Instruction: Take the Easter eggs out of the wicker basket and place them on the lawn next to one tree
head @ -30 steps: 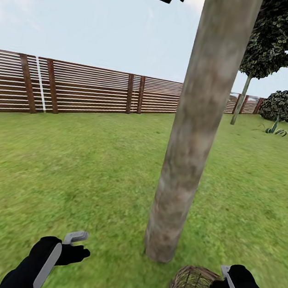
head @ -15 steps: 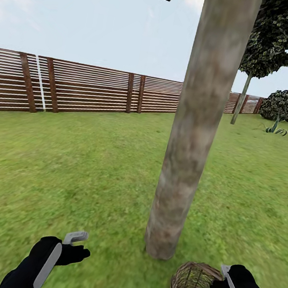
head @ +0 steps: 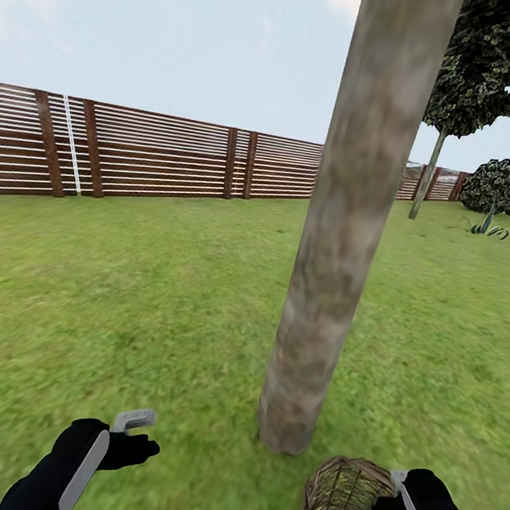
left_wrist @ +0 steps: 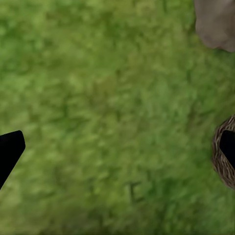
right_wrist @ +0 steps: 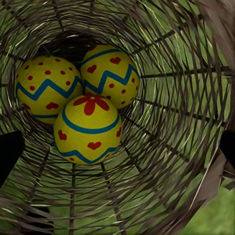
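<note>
While I am looking over the lawn (head: 132,301), a slatted fence (head: 155,158) is bounding the garden and the tree (head: 343,244) is rising just beyond the wicker basket (head: 333,490). A thin-trunked tree (head: 426,177) and a shrub (head: 503,187) are standing far off. My left gripper (head: 141,430) is hanging apart over grass. My right gripper (head: 392,492) is hanging open over the basket, three Easter eggs (right_wrist: 88,128) inside; two are showing, cut off, at the head view's lower edge.
</note>
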`<state>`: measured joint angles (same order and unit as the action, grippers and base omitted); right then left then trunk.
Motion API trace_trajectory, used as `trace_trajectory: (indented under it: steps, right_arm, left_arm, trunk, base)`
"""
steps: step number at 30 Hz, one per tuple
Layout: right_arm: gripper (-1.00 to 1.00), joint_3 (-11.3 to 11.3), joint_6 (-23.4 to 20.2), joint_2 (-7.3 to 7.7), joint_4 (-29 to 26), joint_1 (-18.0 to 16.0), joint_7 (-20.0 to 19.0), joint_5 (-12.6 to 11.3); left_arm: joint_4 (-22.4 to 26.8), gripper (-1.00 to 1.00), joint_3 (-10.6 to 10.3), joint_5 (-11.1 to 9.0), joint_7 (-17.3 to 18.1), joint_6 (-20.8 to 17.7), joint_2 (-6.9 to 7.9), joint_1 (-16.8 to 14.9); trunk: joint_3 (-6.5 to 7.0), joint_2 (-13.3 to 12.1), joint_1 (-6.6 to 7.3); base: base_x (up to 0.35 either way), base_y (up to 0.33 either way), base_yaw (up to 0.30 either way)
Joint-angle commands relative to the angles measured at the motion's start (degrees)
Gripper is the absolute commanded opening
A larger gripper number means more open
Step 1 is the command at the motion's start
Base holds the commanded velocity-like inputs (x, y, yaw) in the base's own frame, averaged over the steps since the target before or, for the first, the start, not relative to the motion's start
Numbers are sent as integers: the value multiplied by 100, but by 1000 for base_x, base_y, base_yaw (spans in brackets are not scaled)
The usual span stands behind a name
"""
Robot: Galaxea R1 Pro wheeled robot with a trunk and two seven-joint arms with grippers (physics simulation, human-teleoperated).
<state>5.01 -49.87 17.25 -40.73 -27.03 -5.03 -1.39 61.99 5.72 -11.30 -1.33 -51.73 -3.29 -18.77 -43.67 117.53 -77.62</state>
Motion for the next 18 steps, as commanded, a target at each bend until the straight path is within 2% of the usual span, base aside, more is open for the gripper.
trace_trajectory:
  steps: [1, 18]
  right_arm:
    - [100, 26, -23, 7, -6, -4, -7, -10]
    - [100, 26, -14, 6, -6, -4, -7, -10]
  left_arm:
    - [6, 100, 16, -37, -12, -29, -6, -3]
    - [6, 100, 25, -39, -12, -29, -5, -3]
  trunk:
    - [-25, 44, -22]
    - [-330, 726, -395]
  base:
    - [0, 0, 0]
    - [0, 0, 0]
